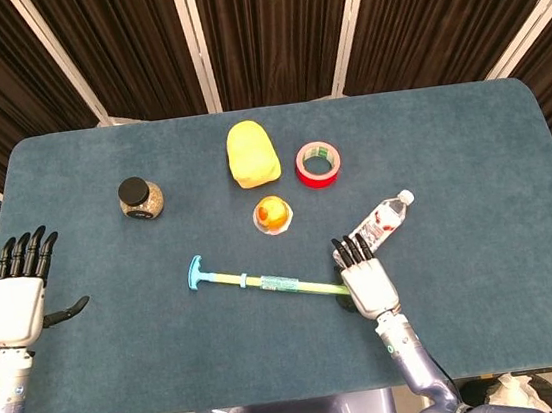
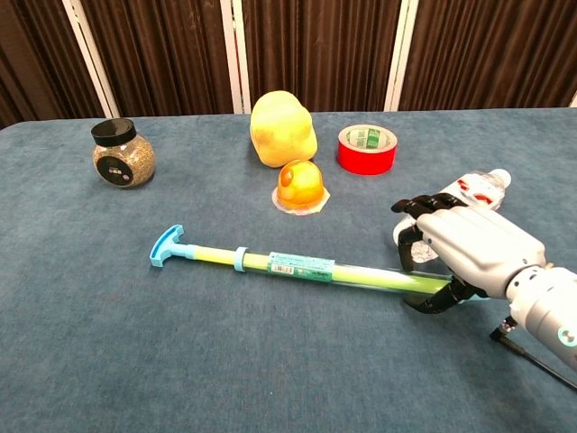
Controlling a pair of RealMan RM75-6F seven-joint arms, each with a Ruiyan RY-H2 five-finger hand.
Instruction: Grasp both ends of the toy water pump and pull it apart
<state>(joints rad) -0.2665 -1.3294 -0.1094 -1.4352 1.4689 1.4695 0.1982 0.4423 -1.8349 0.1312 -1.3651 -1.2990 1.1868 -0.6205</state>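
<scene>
The toy water pump point(image 1: 265, 283) point(image 2: 288, 265) lies flat across the near middle of the table. It is a yellow-green tube with a blue T-handle point(image 1: 197, 275) point(image 2: 166, 245) at its left end. My right hand point(image 1: 366, 281) point(image 2: 473, 248) sits over the tube's right end. Its fingers point(image 2: 410, 230) arch past the far side and its thumb point(image 2: 433, 305) hooks under the near side, not closed around the tube. My left hand point(image 1: 20, 293) hovers open at the table's left edge, far from the handle, and shows only in the head view.
A small water bottle point(image 1: 383, 218) point(image 2: 478, 185) lies just beyond my right hand. An orange jelly cup point(image 1: 272, 215) point(image 2: 300, 187), a yellow lumpy toy point(image 1: 251, 154) point(image 2: 282, 128), a red tape roll point(image 1: 317, 164) point(image 2: 367, 149) and a black-lidded jar point(image 1: 140, 198) point(image 2: 122, 153) stand farther back.
</scene>
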